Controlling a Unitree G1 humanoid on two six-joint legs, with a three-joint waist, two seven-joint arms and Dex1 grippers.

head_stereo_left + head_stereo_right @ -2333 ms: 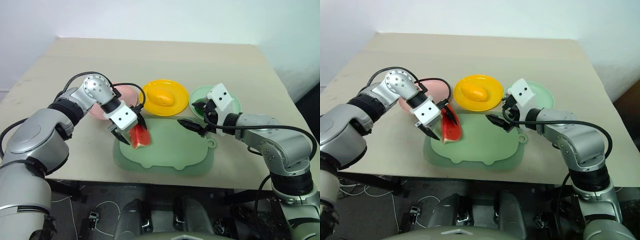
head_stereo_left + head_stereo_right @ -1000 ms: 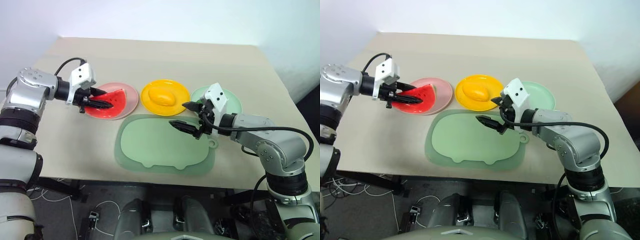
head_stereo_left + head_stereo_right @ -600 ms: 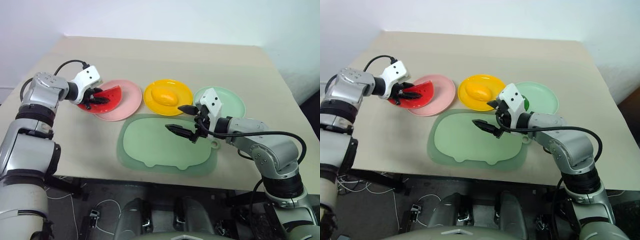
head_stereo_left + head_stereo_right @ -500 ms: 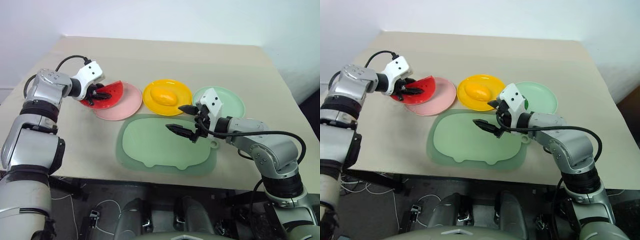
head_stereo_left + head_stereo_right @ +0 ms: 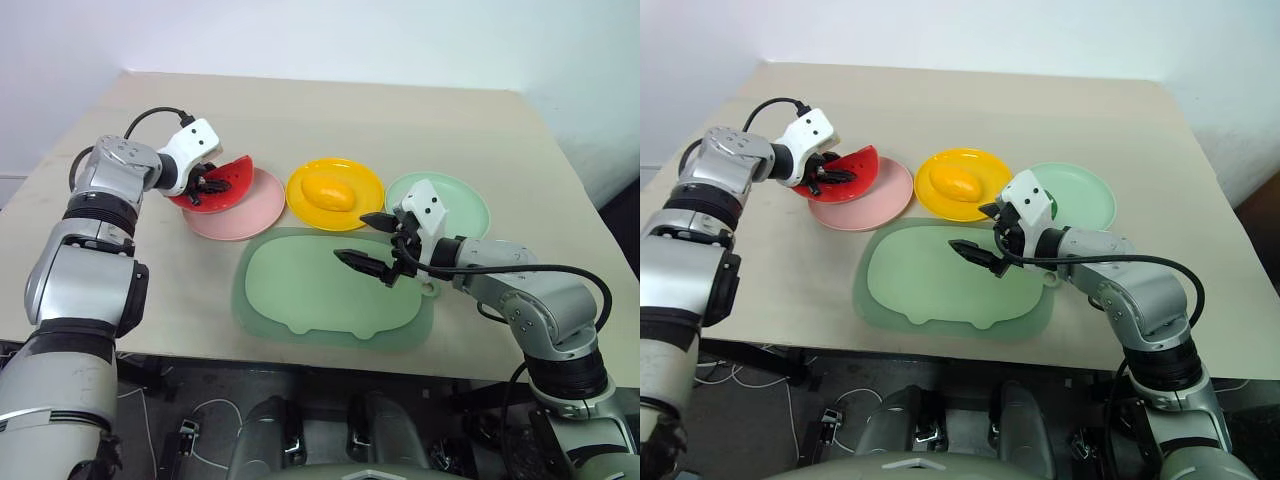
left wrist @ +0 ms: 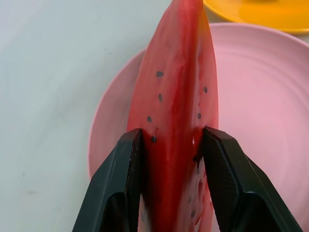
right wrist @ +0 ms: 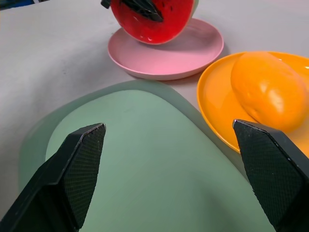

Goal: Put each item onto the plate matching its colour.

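My left gripper is shut on the red watermelon wedge, its fingers clamping the flat sides. It holds the wedge tilted over the far left edge of the pink plate. Whether the wedge touches the plate I cannot tell. The yellow mango lies on the yellow plate. A small green fruit sits on the mint green plate, partly hidden behind my right wrist. My right gripper hangs open and empty over the mat's far right part.
The large pale green mat with a tab lies in front of the three plates, near the table's front edge. The tan table stretches bare behind the plates. My right forearm crosses the mat's right corner.
My left gripper has carried the watermelon wedge farther back and to the left over the pink plate's edge and turned it. The right arm has stayed still. The camera shifted slightly.
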